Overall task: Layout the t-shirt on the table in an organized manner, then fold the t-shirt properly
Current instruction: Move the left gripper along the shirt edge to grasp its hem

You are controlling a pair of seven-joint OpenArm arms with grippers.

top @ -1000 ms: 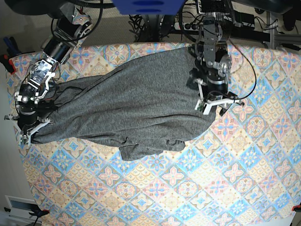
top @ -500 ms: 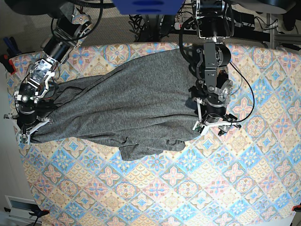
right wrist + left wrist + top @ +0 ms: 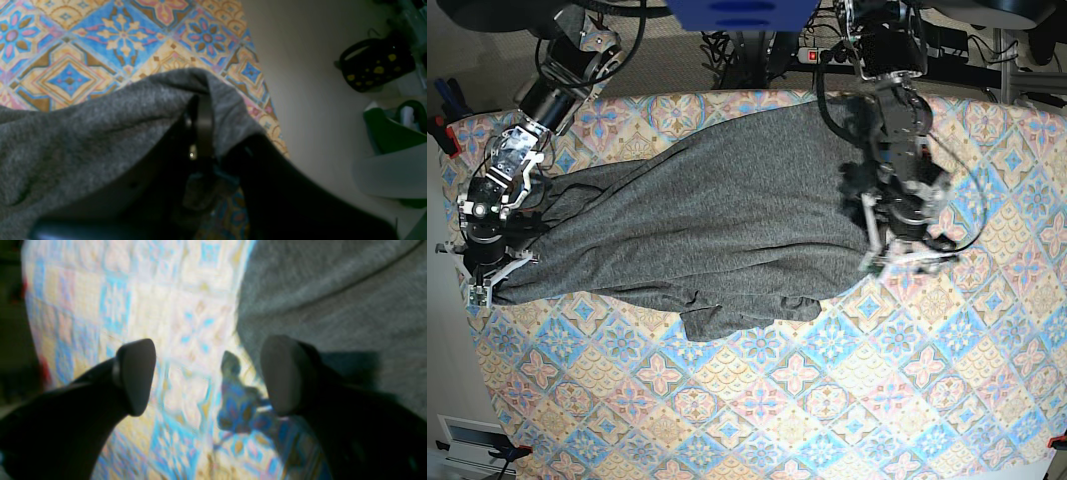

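**A:** In the left wrist view, where is the t-shirt (image 3: 333, 300)?

**B:** Upper right of the frame. The left gripper (image 3: 206, 376) is spread wide with nothing in it. Between its fingers you see only the patterned surface (image 3: 140, 293). The shirt's edge lies just to the right.

**A:** And the right wrist view?

**B:** The right gripper (image 3: 200, 126) is pressed together, pinching a bunch of shirt, near the surface's edge.

**A:** And the base view?

**B:** The shirt stretches long from left to upper right. The right gripper (image 3: 487, 275) holds the far left end. The left gripper (image 3: 907, 255) hangs by the right edge, so I think it is nearer to that end.
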